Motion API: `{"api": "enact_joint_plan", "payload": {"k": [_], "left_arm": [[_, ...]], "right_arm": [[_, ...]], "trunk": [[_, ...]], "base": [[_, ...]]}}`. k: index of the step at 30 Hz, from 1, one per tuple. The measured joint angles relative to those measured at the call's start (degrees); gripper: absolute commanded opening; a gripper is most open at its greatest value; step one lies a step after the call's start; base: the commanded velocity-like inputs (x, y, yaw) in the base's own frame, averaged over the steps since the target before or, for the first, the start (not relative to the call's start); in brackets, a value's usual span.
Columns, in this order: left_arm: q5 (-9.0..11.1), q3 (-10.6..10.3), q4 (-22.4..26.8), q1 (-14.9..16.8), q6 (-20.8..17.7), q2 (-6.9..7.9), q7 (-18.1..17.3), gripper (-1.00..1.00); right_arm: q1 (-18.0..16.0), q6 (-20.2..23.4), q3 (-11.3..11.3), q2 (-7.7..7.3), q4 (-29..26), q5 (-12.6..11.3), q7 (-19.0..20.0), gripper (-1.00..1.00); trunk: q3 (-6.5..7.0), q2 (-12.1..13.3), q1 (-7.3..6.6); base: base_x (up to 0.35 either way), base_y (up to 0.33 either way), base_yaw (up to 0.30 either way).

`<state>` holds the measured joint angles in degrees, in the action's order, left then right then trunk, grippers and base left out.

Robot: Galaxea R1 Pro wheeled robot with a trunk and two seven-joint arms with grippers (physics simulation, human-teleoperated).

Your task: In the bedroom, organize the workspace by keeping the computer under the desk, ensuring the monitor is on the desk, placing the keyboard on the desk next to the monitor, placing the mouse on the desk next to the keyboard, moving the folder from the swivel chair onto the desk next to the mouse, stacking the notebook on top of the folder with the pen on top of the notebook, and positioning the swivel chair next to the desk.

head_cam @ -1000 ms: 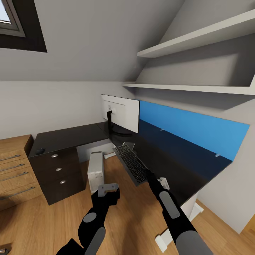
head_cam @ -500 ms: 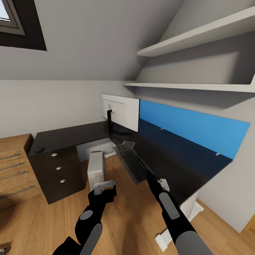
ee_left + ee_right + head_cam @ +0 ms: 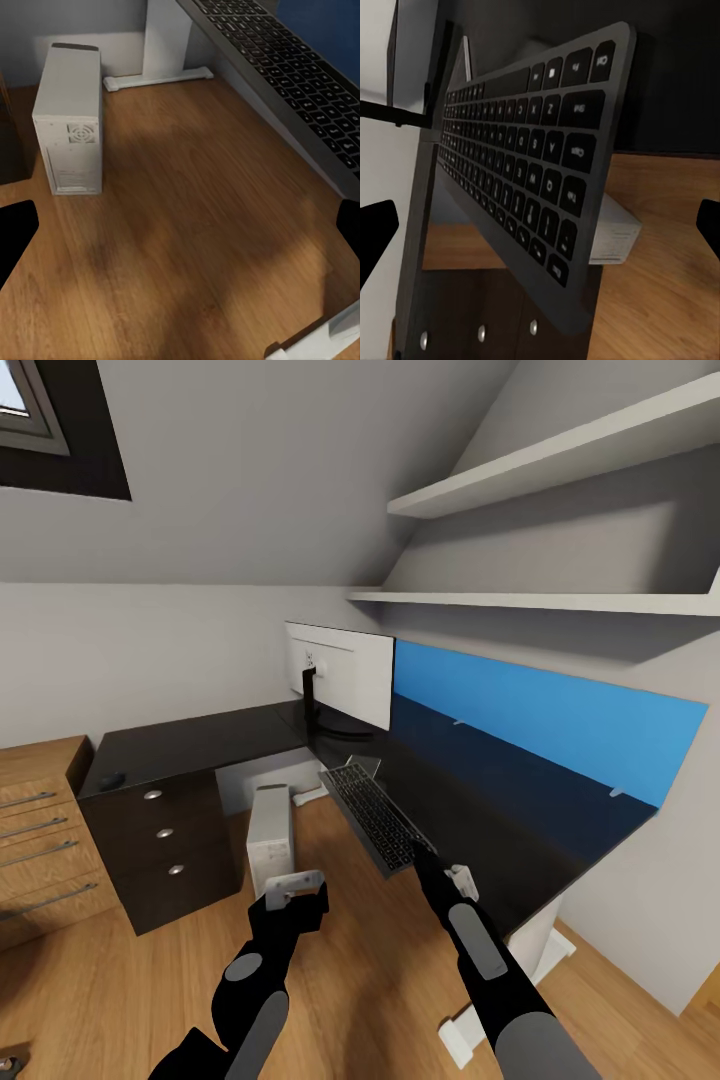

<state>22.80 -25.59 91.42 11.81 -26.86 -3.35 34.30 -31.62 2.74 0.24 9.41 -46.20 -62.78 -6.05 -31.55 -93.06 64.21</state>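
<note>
— Keyboard (image 3: pixel 372 820) first: where does it sit?

— Tilted, at the worktop's (image 3: pixel 200 745) front edge, its far end up by the monitor (image 3: pixel 340 680) and its near end out over the wood floor (image 3: pixel 120 980). The right end effector (image 3: pixel 425 852) meets that near end, and the right wrist view has the keys close in front of the camera. Whether the fingers are clamped on it I cannot tell; the dark fingertips (image 3: pixel 376 240) stand wide apart at the edges of that view.

— And the left end effector (image 3: pixel 297 888)?

— Hanging over the floor with nothing in it. The left wrist view has its fingertips far apart at either edge, bare wood between them.

— Other things?

— The computer (image 3: pixel 270 838) stands upright on the floor under the worktop, beside the dark drawers (image 3: pixel 165 835) with silver knobs. The monitor stands in the worktop's corner, white back toward the camera. A small dark mouse (image 3: pixel 111 781) lies on the worktop's left end, above the drawers. A light wood cabinet (image 3: pixel 40 840) stands left of that.
</note>
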Motion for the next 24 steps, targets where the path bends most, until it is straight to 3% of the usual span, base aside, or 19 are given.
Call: {"api": "enact_joint_plan", "payload": {"k": [24], "left_arm": [[0.0, 0.07, 0.0, 0.0, 0.0, 0.13, 0.0, 1.0]], "right_arm": [[0.0, 0.06, 0.24, 0.09, 3.16, -0.04, 0.01, 1.0]], "trunk": [[0.0, 0.0, 0.0]], "base": [[0.0, 0.0, 0.0]]}}
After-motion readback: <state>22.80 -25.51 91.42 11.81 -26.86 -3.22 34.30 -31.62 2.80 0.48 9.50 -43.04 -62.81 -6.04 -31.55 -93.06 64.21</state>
